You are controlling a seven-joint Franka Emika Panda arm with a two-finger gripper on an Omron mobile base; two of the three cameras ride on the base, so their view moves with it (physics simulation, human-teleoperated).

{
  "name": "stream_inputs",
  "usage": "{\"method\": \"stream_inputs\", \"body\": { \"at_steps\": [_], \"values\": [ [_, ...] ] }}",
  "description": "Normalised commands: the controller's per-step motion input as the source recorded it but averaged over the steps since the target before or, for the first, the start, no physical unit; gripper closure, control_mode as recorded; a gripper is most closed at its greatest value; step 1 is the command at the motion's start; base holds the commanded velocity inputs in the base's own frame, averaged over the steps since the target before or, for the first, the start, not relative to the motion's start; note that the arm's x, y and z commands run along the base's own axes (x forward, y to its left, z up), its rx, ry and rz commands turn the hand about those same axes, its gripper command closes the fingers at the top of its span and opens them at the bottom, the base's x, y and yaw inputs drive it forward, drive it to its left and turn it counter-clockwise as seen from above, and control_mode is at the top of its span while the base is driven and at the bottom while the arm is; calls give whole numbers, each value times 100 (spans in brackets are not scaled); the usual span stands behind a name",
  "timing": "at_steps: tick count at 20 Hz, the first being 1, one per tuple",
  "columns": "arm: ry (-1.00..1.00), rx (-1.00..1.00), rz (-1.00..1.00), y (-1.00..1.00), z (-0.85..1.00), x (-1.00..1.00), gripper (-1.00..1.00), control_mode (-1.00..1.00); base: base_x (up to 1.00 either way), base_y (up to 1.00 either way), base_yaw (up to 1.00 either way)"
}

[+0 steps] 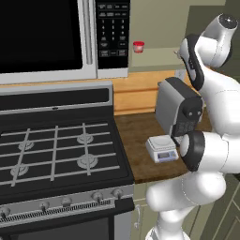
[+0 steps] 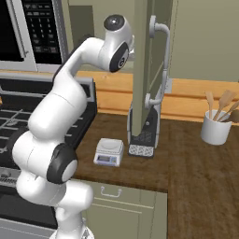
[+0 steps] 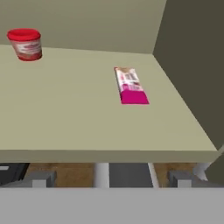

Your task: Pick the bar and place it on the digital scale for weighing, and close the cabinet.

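Shelf (image 3: 65,113) holds bar (image 3: 130,85) well beyond the fingers (image 3: 41,178)

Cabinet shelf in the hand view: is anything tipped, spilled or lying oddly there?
Nothing stands out. The bar lies flat on the shelf, slightly angled, wrapper intact. The red-lidded jar stands upright at the far left, well apart from it. No spill shows. The cabinet door stands open, and the digital scale platform below is bare.
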Motion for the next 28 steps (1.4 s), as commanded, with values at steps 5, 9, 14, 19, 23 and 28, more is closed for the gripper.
{"method": "stream_inputs", "body": {
  "at_steps": [5, 9, 14, 19, 23, 28],
  "values": [
    [0, 0, 0, -19, 0, 49, -100, -100, 0, 0, 0],
    [0, 0, 0, -4, -4, 47, -100, -100, 0, 0, 0],
    [0, 0, 0, -4, -13, 35, -100, -100, 0, 0, 0],
    [0, 0, 1, -23, -14, 16, -100, -100, 0, 0, 0],
    [0, 0, 0, -13, -10, 23, -100, -100, 0, 0, 0],
    [0, 0, 0, 0, -10, 35, -100, -100, 0, 0, 0]
  ]
}}
